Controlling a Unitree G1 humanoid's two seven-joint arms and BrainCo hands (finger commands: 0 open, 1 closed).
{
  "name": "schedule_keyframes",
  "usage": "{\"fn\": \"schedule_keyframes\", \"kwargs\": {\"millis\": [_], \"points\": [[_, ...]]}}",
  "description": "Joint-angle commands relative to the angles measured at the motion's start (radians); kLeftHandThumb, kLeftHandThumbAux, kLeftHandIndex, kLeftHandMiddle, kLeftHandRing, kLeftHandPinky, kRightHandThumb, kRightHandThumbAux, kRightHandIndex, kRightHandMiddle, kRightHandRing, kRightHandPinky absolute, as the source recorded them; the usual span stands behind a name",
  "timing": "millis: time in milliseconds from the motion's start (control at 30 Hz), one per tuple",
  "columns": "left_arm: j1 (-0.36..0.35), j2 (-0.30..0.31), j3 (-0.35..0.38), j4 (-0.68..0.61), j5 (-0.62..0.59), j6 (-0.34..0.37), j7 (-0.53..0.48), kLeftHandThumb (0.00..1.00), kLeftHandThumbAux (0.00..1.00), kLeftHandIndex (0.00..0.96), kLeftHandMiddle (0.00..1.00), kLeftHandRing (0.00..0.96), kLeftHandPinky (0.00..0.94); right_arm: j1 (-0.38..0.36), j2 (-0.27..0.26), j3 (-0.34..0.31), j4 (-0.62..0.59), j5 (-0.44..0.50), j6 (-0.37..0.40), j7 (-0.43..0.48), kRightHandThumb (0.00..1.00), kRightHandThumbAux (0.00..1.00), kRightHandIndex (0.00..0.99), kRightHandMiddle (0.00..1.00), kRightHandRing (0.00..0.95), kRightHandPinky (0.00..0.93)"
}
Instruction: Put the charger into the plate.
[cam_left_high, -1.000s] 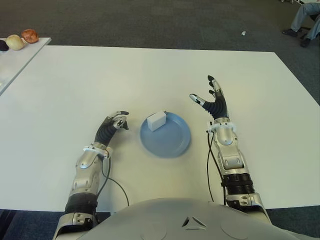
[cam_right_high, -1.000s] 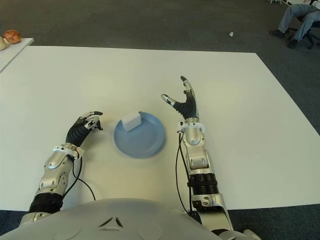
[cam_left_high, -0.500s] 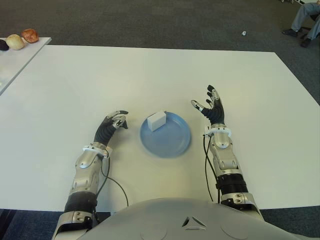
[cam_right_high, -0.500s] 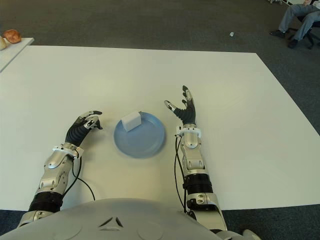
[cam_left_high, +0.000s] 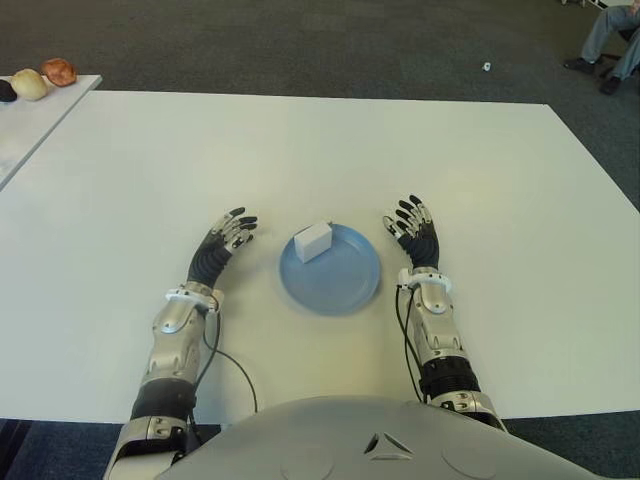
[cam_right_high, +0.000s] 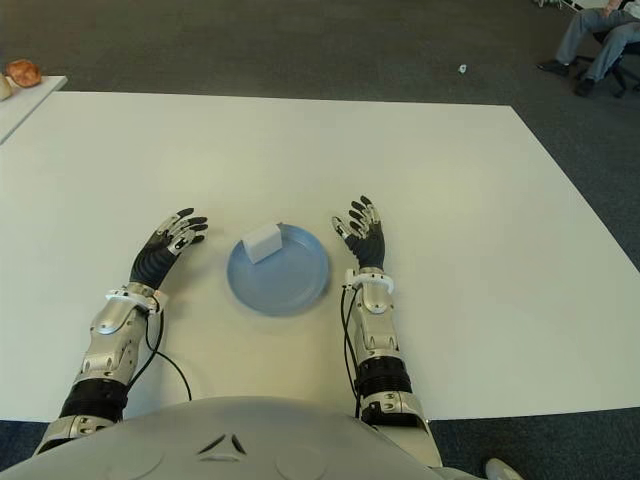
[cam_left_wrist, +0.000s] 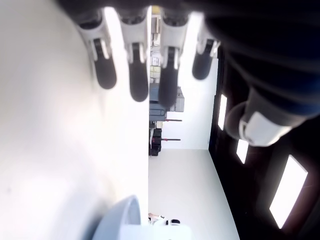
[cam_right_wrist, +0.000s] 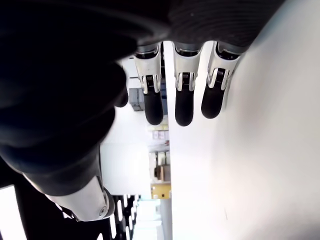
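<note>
White desk (cam_left_high: 300, 150) carries the plate (cam_left_high: 345, 285); the charger (cam_left_high: 313, 241) sits on its far-left rim, so the task looks done. Left robot hand (cam_left_high: 225, 238) and right robot hand (cam_left_high: 412, 222) flank it, fingers spread, empty.

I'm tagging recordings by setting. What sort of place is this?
Probably an office or lab room: a large white table on dark grey carpet, a second table to the left, and a seated person's legs far right.
</note>
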Motion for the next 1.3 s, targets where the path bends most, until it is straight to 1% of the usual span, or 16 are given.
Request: {"fn": "schedule_keyframes", "kwargs": {"millis": [33,233,433,733,1000,1300], "points": [[0.01,-0.019,0.001,0.019,0.02,0.025,0.042,0.084,0.599,0.081,0.117,0.094,0.074,0.033,0.008,-0.008,0.06,0.025,-0.008,0.015,0.0,0.795,0.118,0.214,0.193,0.192],[0.003,-0.024,-0.004,0.01,0.033,0.039,0.069,0.055,0.629,0.032,0.045,0.024,0.018,0.045,0.011,-0.008,0.08,0.018,-0.01,0.008,0.0,0.772,0.132,0.236,0.213,0.212],[-0.004,-0.022,-0.01,0.009,0.043,0.044,0.078,0.038,0.633,0.003,0.005,0.002,0.001,0.057,0.01,-0.005,0.084,0.012,-0.006,0.005,0.0,0.762,0.138,0.256,0.233,0.229],[-0.022,-0.022,-0.016,0.009,0.053,0.06,0.076,0.014,0.621,0.0,0.0,0.0,0.0,0.069,-0.002,0.002,0.096,-0.003,-0.012,0.007,0.0,0.759,0.145,0.279,0.259,0.245],[-0.041,-0.026,-0.021,0.02,0.061,0.072,0.083,0.018,0.635,0.0,0.0,0.0,0.0,0.075,-0.01,0.012,0.105,-0.013,-0.016,0.01,0.0,0.756,0.155,0.275,0.25,0.231],[-0.072,-0.038,-0.022,0.048,0.081,0.081,0.115,0.002,0.652,0.0,0.0,0.0,0.0,0.082,-0.009,0.02,0.115,-0.002,-0.01,0.024,0.0,0.732,0.144,0.239,0.218,0.201]]}}
